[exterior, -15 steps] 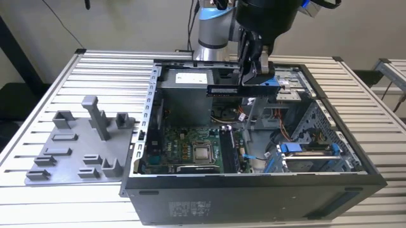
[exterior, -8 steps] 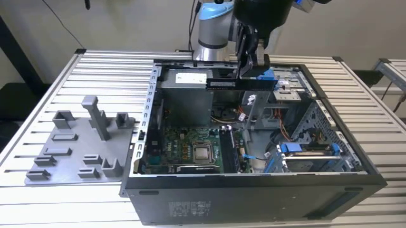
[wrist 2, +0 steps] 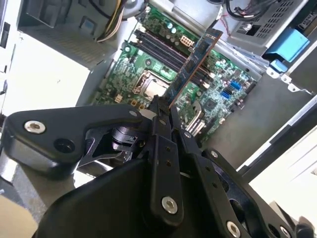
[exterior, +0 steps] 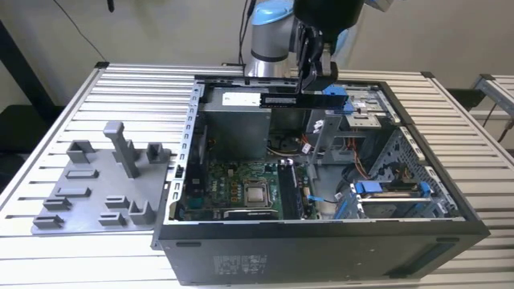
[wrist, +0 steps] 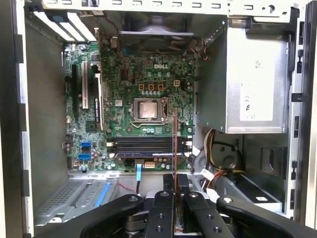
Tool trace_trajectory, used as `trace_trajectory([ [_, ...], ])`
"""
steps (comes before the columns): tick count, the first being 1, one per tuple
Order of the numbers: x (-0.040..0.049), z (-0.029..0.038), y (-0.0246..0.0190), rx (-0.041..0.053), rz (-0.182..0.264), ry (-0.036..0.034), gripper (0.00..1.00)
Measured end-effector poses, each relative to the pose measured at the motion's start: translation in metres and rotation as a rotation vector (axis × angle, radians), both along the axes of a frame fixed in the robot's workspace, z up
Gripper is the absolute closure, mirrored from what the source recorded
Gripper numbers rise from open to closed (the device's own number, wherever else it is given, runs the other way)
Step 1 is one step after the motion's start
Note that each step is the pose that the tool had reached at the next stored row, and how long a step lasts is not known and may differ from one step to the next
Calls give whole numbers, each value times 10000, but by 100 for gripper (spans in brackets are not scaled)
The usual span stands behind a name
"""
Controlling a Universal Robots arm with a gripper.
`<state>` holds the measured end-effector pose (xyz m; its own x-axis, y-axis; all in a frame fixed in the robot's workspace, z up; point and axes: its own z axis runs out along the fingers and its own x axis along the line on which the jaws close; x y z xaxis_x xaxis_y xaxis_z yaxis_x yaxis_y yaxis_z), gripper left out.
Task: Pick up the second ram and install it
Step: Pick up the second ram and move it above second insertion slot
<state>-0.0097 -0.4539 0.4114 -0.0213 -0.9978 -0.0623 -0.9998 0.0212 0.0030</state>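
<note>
Reaches down from the far side of the desk (exterior: 120, 90) with the arm (exterior: 269, 36) upright and the wrist turned straight down over the open computer case (exterior: 321, 235). Keeps no contact with the case. Holds the tool (exterior: 307, 89) closed on the memory stick (exterior: 281, 100), its two flat faces pinched between the fingers. Carries the stick level in the air just under the fingertips, above the far rim of the case, in the exterior view.

In the second wrist view, grips the same stick (wrist 2: 194, 59) so that it runs out from the closed tool (wrist 2: 163, 106) over the motherboard (wrist 2: 148, 74), well short of touching it. In the first wrist view, presents the stick (wrist: 175, 144) edge-on as a thin line rising from the tool (wrist: 175, 186), crossing the dark memory slots (wrist: 143, 147) far below and ending near the processor socket (wrist: 147, 110).

Leaves the grey tray (exterior: 96, 192) with its upright posts on the desk, well apart from the tool, beside the case on the exterior view's left.
</note>
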Motion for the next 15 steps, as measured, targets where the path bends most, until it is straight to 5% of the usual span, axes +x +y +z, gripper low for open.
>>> trace_trajectory([
  [7,5,-1,204,-2,-3,1,86],
  [15,72,-3,230,0,-8,0,86],
])
